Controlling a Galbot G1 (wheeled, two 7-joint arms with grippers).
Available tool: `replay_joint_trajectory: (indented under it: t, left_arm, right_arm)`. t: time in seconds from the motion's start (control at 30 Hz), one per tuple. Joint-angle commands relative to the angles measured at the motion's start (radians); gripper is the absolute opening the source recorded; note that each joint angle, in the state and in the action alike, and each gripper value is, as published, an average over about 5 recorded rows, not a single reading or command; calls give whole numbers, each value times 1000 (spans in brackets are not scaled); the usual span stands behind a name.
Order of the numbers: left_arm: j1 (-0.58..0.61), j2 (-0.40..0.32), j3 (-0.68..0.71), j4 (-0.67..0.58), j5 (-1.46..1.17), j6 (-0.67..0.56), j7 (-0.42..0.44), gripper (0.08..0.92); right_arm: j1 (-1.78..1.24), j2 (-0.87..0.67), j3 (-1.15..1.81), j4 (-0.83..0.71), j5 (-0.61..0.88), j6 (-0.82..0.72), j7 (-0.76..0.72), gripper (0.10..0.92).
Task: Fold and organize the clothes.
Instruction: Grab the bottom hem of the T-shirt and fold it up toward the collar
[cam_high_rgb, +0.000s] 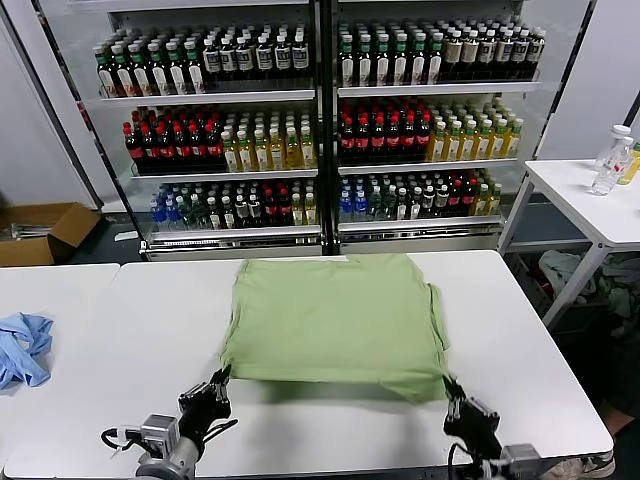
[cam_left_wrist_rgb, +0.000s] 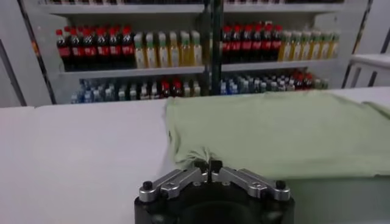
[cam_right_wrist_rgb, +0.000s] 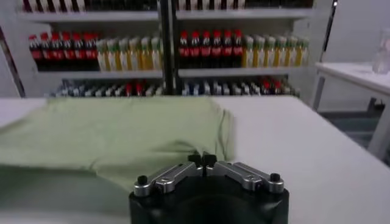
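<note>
Green shirt (cam_high_rgb: 335, 320) spread flat mid-table (cam_high_rgb: 540, 350), near hem lifted off the surface. Left gripper (cam_high_rgb: 213, 390) at 7 o'clock of the shirt, clenched on the near-left hem corner (cam_left_wrist_rgb: 201, 157). Right gripper (cam_high_rgb: 457, 400) at 5 o'clock, pinching the near-right corner (cam_right_wrist_rgb: 183, 159). Blue cloth (cam_high_rgb: 22, 347) at 9 o'clock, well apart.

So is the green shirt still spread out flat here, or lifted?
Partly lifted. The green shirt lies spread on the table, but the left tool and right tool each pinch a near corner, raising that edge.
</note>
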Motion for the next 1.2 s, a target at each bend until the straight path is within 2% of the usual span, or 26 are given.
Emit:
replay_joint_trajectory:
  t: [0.03,0.33,0.6,0.8,0.97,1.2]
  left_arm:
    - [-195,-14,11,117,6,-4,44,85]
    - [-388,-49,79,362,108,-6,52,85]
    - [-476,-71,111,528,196,-30,38,85]
    - [-436,-77,102,496,215,-32,32,121]
    - [-369,-74,81,444,215,-33,18,255]
    - [-346,-77,76,493,220,-14,-3,454]
  right_arm:
    - [253,-76,-52,-117,62,4,4,106]
    - [471,-91,-198,-346,30,-37,-1,106]
    - [527,-44,-262,-434,-37,-87,-12,129]
    - [478,-18,-268,-409,-85,-121,-42,284]
    - [382,2,-199,-334,-105,-114,-33,431]
    - [297,17,-96,-331,-108,-121,-6,631]
